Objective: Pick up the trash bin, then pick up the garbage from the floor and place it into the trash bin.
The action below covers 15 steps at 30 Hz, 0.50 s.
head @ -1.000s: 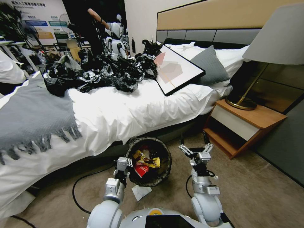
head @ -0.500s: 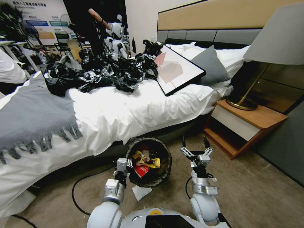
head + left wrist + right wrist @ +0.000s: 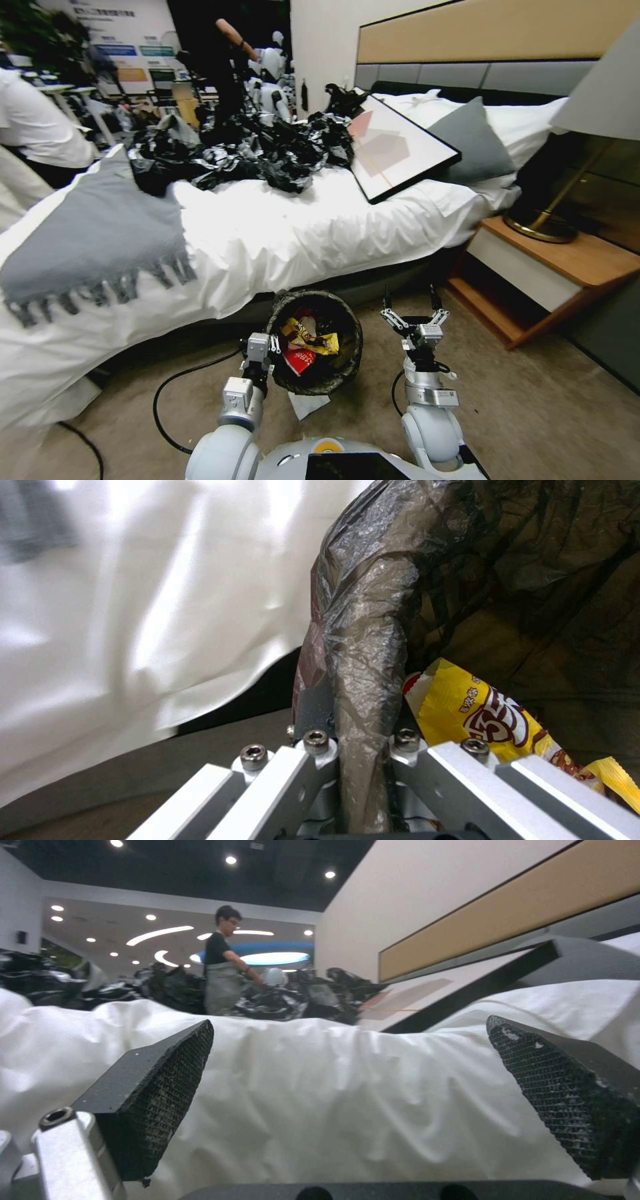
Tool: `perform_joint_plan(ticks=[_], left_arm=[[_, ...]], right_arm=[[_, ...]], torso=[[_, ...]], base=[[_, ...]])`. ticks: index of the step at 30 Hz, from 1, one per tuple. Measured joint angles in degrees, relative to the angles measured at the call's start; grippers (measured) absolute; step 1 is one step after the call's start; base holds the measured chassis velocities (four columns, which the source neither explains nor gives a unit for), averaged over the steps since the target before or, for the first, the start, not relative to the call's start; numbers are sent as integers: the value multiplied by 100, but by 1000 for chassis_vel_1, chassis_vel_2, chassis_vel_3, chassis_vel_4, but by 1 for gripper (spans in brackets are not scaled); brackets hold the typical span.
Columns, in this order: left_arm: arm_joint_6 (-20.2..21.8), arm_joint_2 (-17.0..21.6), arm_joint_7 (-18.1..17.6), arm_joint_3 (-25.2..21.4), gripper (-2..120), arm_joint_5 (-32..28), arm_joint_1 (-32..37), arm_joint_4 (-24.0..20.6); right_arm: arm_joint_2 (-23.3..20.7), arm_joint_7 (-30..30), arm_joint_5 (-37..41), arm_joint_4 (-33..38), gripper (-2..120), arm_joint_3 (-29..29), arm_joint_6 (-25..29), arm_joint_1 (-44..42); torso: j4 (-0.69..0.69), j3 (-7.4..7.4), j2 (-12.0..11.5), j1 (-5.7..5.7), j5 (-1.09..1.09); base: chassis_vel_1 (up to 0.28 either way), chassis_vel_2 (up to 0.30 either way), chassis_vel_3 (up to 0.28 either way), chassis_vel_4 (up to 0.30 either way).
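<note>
Camera panned, left end effector clamping trash bin rim

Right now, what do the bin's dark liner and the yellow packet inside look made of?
Crinkled dark brown-black liner: thin plastic film, semi-glossy, finely wrinkled, folded over the rim that the left gripper clamps. Yellow printed snack packet: likely glossy plastic or foil film, creased with bright highlights.

Trash bin before the bed, between both grippers; nightstand right; paper scrap nearer.
</note>
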Motion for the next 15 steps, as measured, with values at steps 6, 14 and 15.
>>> perform_joint_plan(ticks=[6,14,15], left_arm=[[-6,17,-2,-3,0,-6,3,-2],[-7,36,1,7,0,-6,-3,-19],[-7,40,1,5,0,-6,-1,-26]], right_arm=[[-63,-6,-52,-51,100,-53,-14,13],[-76,-15,-51,-47,100,-44,-34,18],[-77,-21,-51,-47,100,-44,-37,16]], torso=[[0,0,0,0,0],[-2,0,0,0,0],[-1,0,0,0,0]], base=[[127,124,124,132],[119,122,123,111],[128,145,127,120]])
